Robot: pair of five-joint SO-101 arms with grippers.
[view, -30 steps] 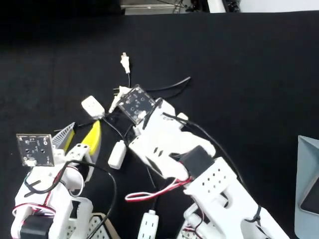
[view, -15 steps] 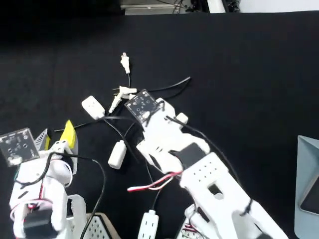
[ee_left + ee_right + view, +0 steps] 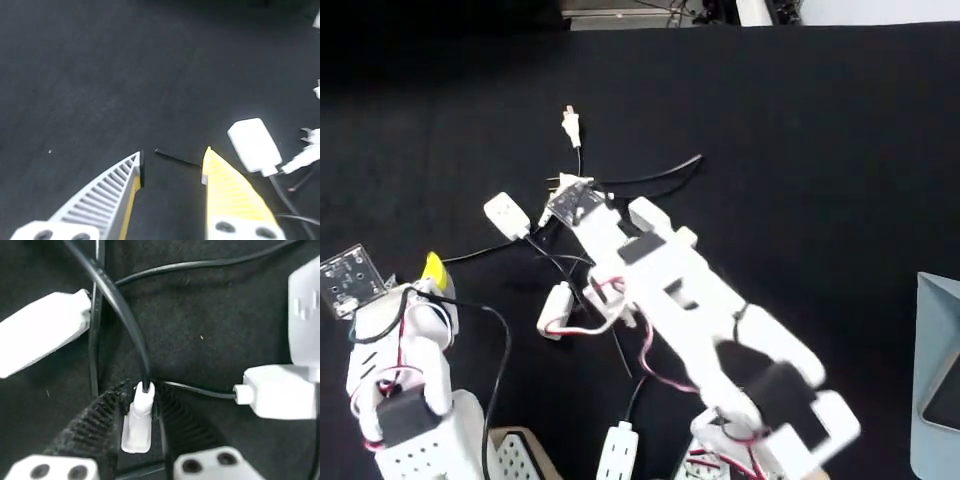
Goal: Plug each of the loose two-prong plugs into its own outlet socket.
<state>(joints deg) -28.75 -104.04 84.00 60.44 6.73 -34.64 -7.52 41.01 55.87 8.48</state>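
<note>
In the right wrist view my right gripper is shut on a white two-prong plug, its black fingers pressed to both sides and a black cord leaving the plug's end. From above, that gripper sits among the cords beside a white outlet block. A second loose plug lies farther back. My left gripper is open over the cloth, with the end of a black cord lying below, seen between the grey and yellow fingers. The outlet block lies just past the yellow one. In the high view the left gripper is at the left.
Another white outlet lies under the right arm, and a power strip end is at the front edge. Black cords cross the middle of the black table. A grey tray stands at the right edge.
The right gripper dropped onto the plug by the outlet block. The left arm pulled back toward the front left.
</note>
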